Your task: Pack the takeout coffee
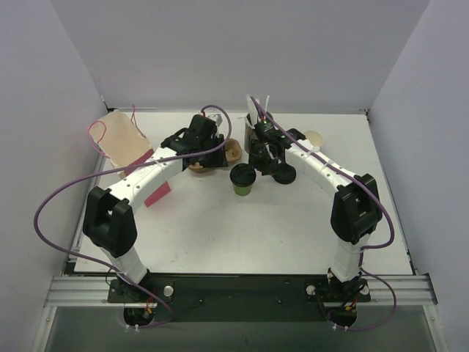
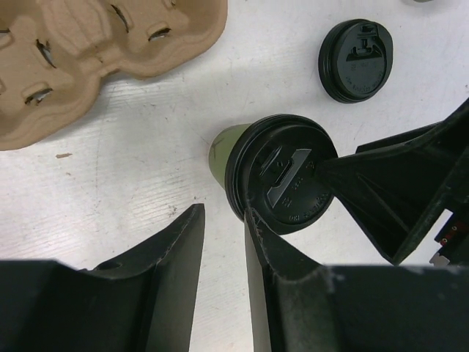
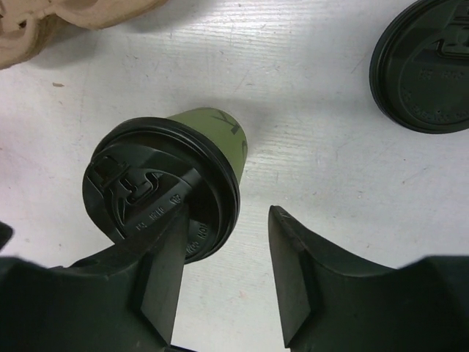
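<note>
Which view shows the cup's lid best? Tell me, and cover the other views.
Left wrist: the lid fills the middle, nearly whole, its sip flap clear. The right wrist view is also close, but a finger covers the lid's near edge. The top view shows only a small dark disc on the cup.

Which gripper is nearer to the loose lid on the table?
Right. The right gripper is beside the cup, with the loose lid close by; the left gripper is on the cup's other side, farther away.
</note>
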`<action>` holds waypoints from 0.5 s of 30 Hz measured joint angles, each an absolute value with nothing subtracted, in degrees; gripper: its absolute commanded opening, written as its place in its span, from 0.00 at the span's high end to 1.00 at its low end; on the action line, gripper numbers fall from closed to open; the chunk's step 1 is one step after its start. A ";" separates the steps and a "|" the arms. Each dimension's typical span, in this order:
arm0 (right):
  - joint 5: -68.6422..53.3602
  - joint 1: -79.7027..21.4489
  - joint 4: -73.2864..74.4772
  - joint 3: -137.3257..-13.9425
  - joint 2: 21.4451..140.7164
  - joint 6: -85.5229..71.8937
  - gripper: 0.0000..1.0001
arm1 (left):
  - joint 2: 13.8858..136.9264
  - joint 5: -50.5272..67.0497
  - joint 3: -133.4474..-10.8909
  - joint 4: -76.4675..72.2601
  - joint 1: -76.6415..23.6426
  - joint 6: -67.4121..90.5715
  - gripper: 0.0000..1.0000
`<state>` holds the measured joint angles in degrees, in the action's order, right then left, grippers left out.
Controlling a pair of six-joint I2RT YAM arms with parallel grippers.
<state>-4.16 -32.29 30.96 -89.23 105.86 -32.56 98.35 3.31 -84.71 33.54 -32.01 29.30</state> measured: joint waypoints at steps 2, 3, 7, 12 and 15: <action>-3.53 -32.38 31.66 -89.41 105.86 -31.92 0.51 | 97.73 3.31 -84.71 33.74 -31.55 29.30 0.61; -3.25 -32.45 31.90 -89.49 105.86 -31.70 0.50 | 97.41 3.31 -84.71 33.80 -31.33 29.30 0.61; -1.26 -33.76 32.69 -90.39 105.78 -30.28 0.43 | 95.94 3.33 -84.71 34.09 -30.96 29.30 0.61; 1.26 -36.91 32.82 -92.99 105.45 -27.99 0.33 | 94.98 3.60 -84.68 34.09 -30.96 29.30 0.61; 1.48 -38.17 32.56 -94.30 105.43 -26.35 0.27 | 94.94 3.73 -84.66 34.11 -30.96 29.30 0.61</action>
